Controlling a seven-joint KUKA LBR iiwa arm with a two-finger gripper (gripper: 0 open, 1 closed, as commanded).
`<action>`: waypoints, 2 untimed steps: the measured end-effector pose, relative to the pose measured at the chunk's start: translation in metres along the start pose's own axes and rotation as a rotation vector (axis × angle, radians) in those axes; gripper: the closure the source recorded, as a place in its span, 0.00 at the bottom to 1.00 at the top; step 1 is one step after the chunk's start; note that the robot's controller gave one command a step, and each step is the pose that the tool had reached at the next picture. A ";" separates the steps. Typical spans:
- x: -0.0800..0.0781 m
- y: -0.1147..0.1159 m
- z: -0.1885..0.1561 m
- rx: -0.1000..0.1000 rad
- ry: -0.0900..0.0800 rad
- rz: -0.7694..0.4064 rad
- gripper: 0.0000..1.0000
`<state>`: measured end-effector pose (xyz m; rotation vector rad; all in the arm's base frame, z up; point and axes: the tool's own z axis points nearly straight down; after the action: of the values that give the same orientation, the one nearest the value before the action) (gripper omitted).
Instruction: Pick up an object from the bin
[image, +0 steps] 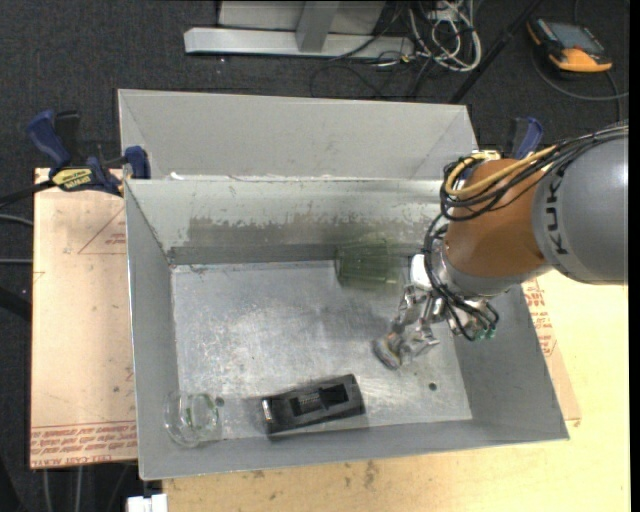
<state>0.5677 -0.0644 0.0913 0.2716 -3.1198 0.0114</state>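
**Camera view.** The gripper hangs low over the floor of the bin, in the right-hand part of it as you see it, beneath the orange wrist cover and its cables. You cannot tell from here whether the gripper is open or closed, and nothing can be seen held in it.

**Risks.**
- (a) The floor under the gripper looks bare, apart from a small grey patch that may belong to the tool itself. If you close here, expect an empty grasp.
- (b) The gripper stands near the bin's right wall. A sideways correction toward that wall could bring the wrist or cables against the metal.
- (c) The pale green translucent block lies at the foot of the back wall. Pressed from above it may jam against the wall or slide away, since its surface looks smooth.
- (d) The black oblong device lies flat and looks wide. Gripped across its length it may not fit, and gripped off-centre it may swing.

**Position of candidates.** The pale green translucent block is nearest, just beyond the gripper toward the back wall and slightly to the view's left, apart from it. The black oblong device lies by the front wall, further to the view's left. A clear glass cup sits in the front left corner, well apart.
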 end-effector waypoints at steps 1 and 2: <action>0.000 0.000 0.000 0.000 0.000 0.000 1.00; 0.000 0.000 0.000 0.000 0.000 0.000 1.00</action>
<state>0.5677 -0.0644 0.0913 0.2718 -3.1198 0.0116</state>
